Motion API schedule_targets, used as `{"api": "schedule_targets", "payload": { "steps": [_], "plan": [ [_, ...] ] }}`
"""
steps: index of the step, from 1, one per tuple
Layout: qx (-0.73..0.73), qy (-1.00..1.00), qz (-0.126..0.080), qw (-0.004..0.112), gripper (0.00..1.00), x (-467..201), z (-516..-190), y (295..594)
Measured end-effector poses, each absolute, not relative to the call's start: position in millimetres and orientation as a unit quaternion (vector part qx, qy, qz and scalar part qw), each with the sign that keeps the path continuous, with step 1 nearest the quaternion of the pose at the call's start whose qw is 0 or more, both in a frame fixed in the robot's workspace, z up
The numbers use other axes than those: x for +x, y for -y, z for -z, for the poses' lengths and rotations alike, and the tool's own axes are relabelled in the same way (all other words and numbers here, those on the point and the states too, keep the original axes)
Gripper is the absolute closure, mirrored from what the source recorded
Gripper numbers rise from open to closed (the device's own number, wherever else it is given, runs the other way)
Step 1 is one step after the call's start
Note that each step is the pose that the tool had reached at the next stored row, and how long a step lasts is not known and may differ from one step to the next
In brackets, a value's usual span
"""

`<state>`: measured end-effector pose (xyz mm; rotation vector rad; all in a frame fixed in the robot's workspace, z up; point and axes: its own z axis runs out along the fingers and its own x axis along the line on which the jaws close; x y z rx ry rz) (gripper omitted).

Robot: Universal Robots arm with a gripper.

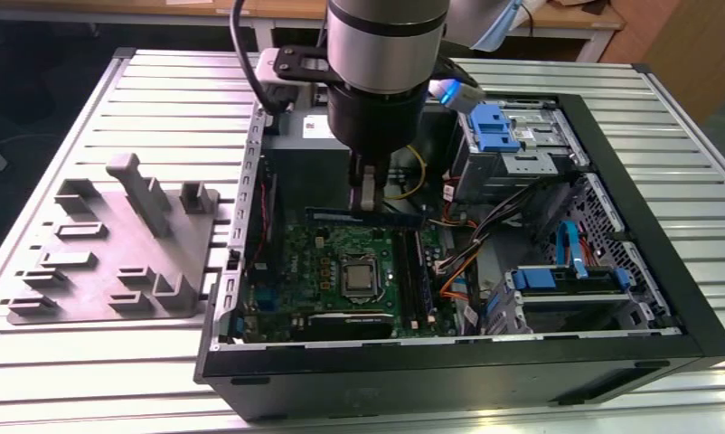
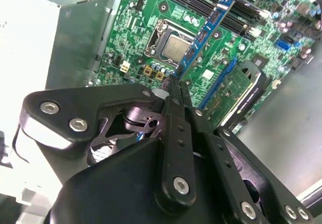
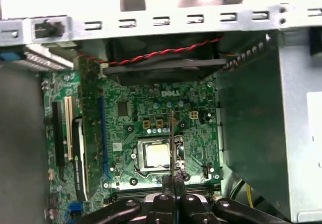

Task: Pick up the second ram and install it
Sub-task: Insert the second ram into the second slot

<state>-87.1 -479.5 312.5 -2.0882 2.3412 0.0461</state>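
Pinching the ram point(image 2: 204, 35) by the middle, the jaws are drawn narrow and closed on it. The stick hangs clear above the motherboard point(image 2: 146, 17), over the ground near the processor point(image 2: 177, 47). The long black memory slots point(image 2: 201, 0) lie just beyond one end of it, and it is not seated in them.

As for writing, a line of white lettering point(image 3: 173, 93) is printed on the motherboard between the processor point(image 3: 157, 154) and the fan point(image 3: 166, 65). A small white sticker point(image 2: 207, 74) sits on the board close to the jaws. Another pale label point(image 3: 314, 113) shows on the metal side wall.

Around the stick, an upright green expansion card point(image 2: 241, 90) stands beside it. A twisted red and black wire point(image 3: 166, 53) runs across above the fan.

The first wrist view takes the ram point(image 3: 172, 133) edge-on as a thin line, while the second wrist view shows its blue face and chips. The exterior view adds the open computer case point(image 1: 459, 362) lying on the slatted bench point(image 1: 73, 362). It shows the ram point(image 1: 365, 216) level across the far edge of the motherboard point(image 1: 326, 258). It also shows blue drive brackets point(image 1: 489, 127), orange cables point(image 1: 459, 262) and a grey moulded tray point(image 1: 109, 244) towards the exterior view's left.
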Motion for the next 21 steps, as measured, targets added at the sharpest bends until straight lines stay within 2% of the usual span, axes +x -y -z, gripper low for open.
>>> {"api": "schedule_targets", "payload": {
  "steps": [21],
  "plan": [
    [-0.531,-0.847,-0.014,0.004,0.92,-87.1,-312.0,479.5]
  ]
}}
